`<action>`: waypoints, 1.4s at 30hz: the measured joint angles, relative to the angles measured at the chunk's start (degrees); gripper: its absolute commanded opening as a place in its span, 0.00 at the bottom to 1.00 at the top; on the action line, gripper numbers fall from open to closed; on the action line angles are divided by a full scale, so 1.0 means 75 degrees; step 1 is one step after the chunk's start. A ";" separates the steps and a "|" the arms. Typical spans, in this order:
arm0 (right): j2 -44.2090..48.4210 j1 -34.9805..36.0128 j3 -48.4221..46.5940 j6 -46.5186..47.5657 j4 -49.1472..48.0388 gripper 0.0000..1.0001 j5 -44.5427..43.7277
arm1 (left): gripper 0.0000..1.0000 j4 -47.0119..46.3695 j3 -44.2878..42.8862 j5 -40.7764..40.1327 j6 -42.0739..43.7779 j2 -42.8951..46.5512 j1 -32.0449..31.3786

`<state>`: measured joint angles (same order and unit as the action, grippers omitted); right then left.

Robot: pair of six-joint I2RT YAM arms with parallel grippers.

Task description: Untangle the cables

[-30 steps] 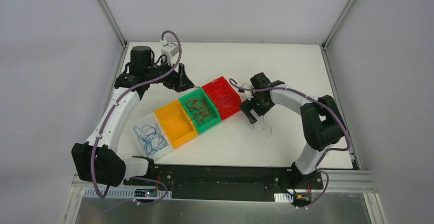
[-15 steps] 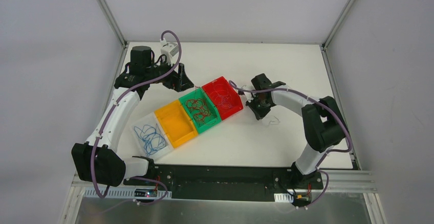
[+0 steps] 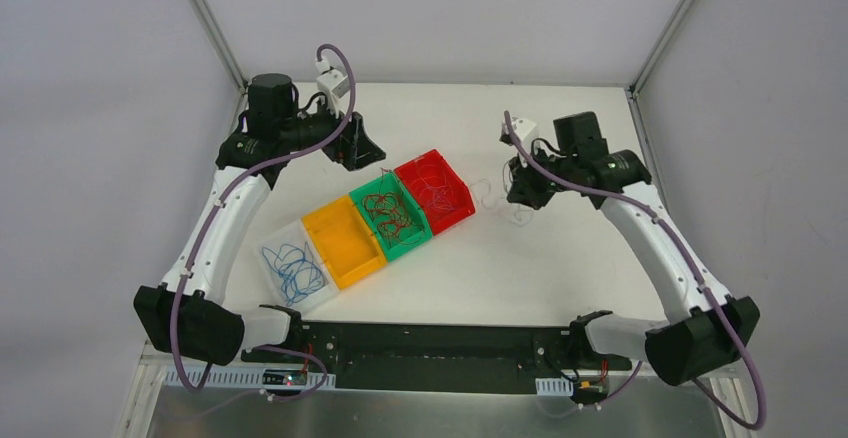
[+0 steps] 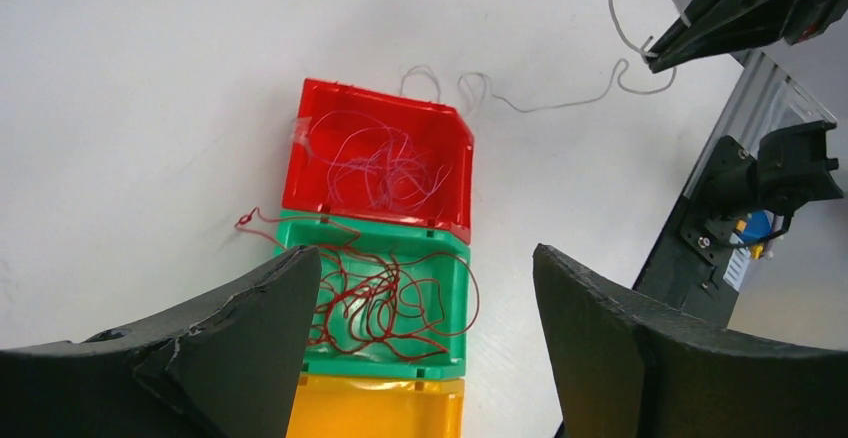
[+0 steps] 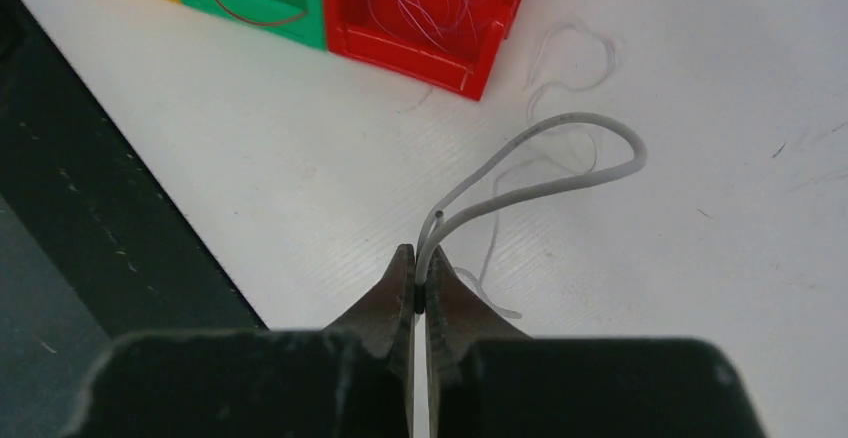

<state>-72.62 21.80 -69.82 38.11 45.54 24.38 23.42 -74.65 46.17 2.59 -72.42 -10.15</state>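
My right gripper (image 5: 420, 280) is shut on a thin white cable (image 5: 590, 124), whose loop arches up from the jaws while the rest trails over the table (image 3: 492, 194) toward the red bin (image 3: 452, 220). The same strand (image 4: 545, 106) shows in the left wrist view, running up to the right gripper (image 4: 652, 54). Pale cables (image 4: 385, 163) lie in the red bin and dark red cables (image 4: 370, 293) in the green bin (image 3: 417, 237), one end hanging over its rim. Blue cables (image 3: 293, 266) fill the clear bin. My left gripper (image 4: 425, 268) hangs open above the green bin, holding nothing.
Four bins stand in a diagonal row: clear (image 3: 270, 280), orange (image 3: 343, 241), green, red. The orange one holds nothing. The black base rail (image 3: 430, 343) runs along the near edge, and frame posts (image 3: 655, 43) rise at the far corners.
My right gripper shut on the white cable beside the red bin, then rose almost straight up, drawing the strand with it. The left gripper shifted slightly toward the back.
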 measured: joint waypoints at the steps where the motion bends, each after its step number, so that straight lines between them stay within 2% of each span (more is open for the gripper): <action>1: 0.0166 -0.0032 -0.0198 -0.0020 0.0122 0.00 0.0157 | 0.80 0.0000 -0.0070 0.0044 0.0047 -0.0003 -0.0073; 6: 0.0589 -0.0032 -0.1014 -0.0289 0.0609 0.00 0.0659 | 0.80 0.0000 -0.0347 0.0221 0.0388 -0.0026 -0.0539; 10: 0.0498 -0.0035 -0.0927 -0.0402 0.0627 0.00 0.0353 | 0.79 -0.0003 -0.0399 0.0221 0.0434 -0.0169 -0.0694; 13: -0.0099 -0.0114 -0.0600 -0.0393 0.0463 0.00 -0.0090 | 0.79 -0.0006 -0.0399 0.0192 0.0423 -0.0297 -0.0708; 20: -0.2398 -0.0385 -0.0437 -0.0393 -0.0157 0.00 -0.0510 | 0.79 -0.0020 -0.0393 0.0085 0.0393 -0.0335 -0.0708; 24: -0.3080 -0.0385 -0.0361 -0.0411 -0.0493 0.22 -0.0423 | 0.80 -0.0047 -0.0163 -0.0096 0.0402 -0.0187 -0.0711; 27: -0.3602 -0.0379 -0.0487 -0.0440 -0.0548 0.55 -0.0236 | 0.80 -0.0023 0.0044 -0.0242 0.0431 -0.0003 -0.0752; 31: -0.3853 -0.0373 -0.0542 -0.0332 -0.0449 0.86 0.0102 | 0.80 -0.0015 0.0131 -0.0391 0.0533 0.0146 -0.0755; 34: -0.3838 -0.0294 -0.0542 -0.0149 -0.0393 0.99 0.0256 | 0.80 -0.0012 0.0178 -0.0440 0.0580 0.0201 -0.0752; 42: -0.3815 0.0478 -0.0064 0.0079 -0.0513 1.00 0.0009 | 0.80 -0.0012 0.0204 -0.0455 0.0624 0.0201 -0.0752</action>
<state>-101.23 25.39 -70.30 38.70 41.69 24.45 23.33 -73.12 42.76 7.27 -70.91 -15.79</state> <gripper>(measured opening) 0.993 0.795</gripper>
